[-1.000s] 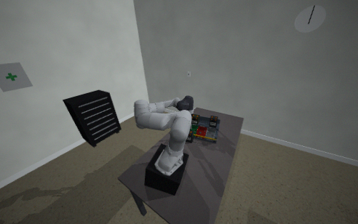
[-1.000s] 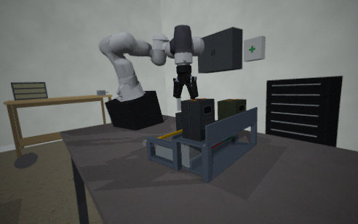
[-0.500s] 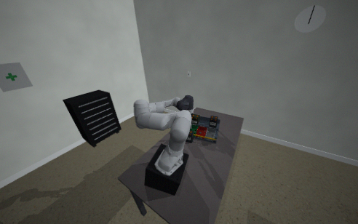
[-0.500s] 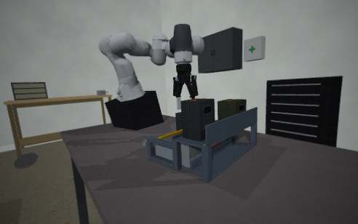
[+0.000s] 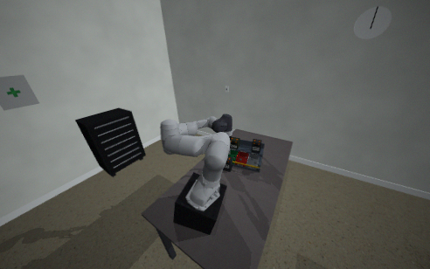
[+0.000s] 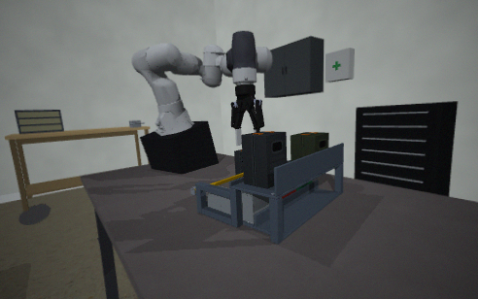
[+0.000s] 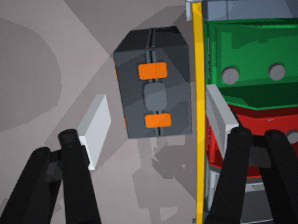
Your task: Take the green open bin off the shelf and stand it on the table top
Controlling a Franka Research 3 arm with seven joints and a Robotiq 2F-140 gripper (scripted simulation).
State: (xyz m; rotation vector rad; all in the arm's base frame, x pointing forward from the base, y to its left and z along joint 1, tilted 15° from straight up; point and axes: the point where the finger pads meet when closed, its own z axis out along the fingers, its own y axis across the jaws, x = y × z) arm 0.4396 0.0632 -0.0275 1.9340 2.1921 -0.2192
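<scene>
Green plastic shows at 2 o'clock in the wrist view: the open bin (image 5: 233, 155) (image 6: 304, 185) (image 7: 255, 57) sits in the shelf (image 5: 247, 143) (image 6: 308, 165) (image 7: 240, 10), round parts inside, behind a yellow bar (image 5: 246, 164) (image 6: 227, 180) (image 7: 199, 100). A red bin (image 5: 242, 158) (image 7: 265, 125) is just beside it, toward 6 o'clock. The gripper (image 6: 248, 134) (image 7: 156, 103) points down, fingers apart, gripping nothing. At 12 o'clock, a dark case (image 5: 227, 164) (image 6: 239, 162) (image 7: 172, 100) stands outside the bar.

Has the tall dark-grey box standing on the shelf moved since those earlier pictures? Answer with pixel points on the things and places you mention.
No; the dark-grey box (image 5: 256, 146) (image 6: 261, 160) shows no visible shift against the shelf (image 5: 246, 143) (image 6: 311, 167) (image 7: 240, 9).
</scene>
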